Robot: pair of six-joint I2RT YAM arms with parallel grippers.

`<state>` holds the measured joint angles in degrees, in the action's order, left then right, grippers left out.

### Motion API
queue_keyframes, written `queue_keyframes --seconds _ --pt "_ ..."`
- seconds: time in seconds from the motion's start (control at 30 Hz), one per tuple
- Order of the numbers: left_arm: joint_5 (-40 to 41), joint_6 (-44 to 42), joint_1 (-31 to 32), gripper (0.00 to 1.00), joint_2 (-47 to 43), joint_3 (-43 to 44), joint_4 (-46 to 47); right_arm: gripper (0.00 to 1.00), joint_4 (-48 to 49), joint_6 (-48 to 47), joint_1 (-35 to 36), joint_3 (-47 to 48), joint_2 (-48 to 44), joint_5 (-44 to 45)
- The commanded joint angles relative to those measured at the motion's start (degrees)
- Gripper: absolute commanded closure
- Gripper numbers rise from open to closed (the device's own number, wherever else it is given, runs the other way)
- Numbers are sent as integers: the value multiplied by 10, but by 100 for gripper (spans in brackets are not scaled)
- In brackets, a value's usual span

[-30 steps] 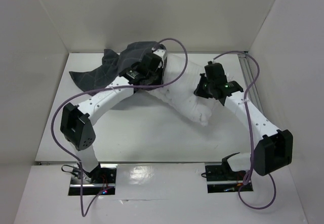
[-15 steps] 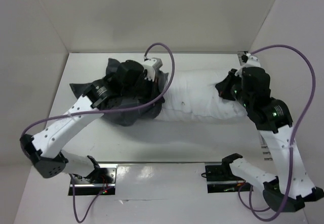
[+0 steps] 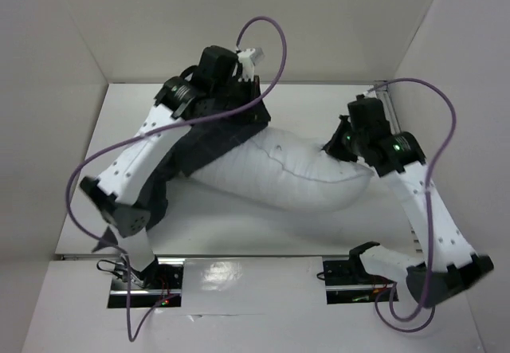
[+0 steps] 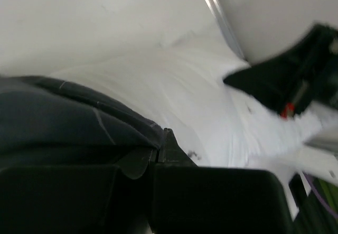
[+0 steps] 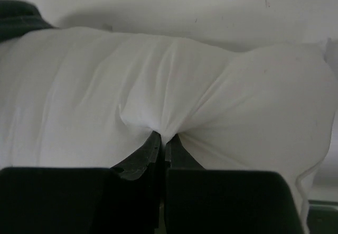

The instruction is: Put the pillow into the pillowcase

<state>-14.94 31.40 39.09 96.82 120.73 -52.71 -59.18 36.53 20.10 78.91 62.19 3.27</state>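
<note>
The pillow point(image 3: 279, 179) is stretched lengthwise across mid-frame, its right end pinched by the right gripper point(image 5: 162, 140), its left end lodged in the pillowcase point(image 3: 211, 138) clamped by the left gripper point(image 4: 160, 148).

White bench point(image 3: 279, 229) before me: pillow point(image 3: 279, 176) sprawls left to right across middle; pillowcase point(image 3: 213, 136) bunched over its left end.

No text, label, brand, number or sign can be read anywhere in these views.
</note>
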Motion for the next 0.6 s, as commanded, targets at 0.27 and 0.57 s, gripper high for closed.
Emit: queue_keyframes --seconds 0.27,0.57 --pt "59 -77 -123 0 198 188 114 63 323 39 -117 156 367 -100" --pt "140 -90 -149 0 69 116 184 3 297 -26 -221 300 383 -52"
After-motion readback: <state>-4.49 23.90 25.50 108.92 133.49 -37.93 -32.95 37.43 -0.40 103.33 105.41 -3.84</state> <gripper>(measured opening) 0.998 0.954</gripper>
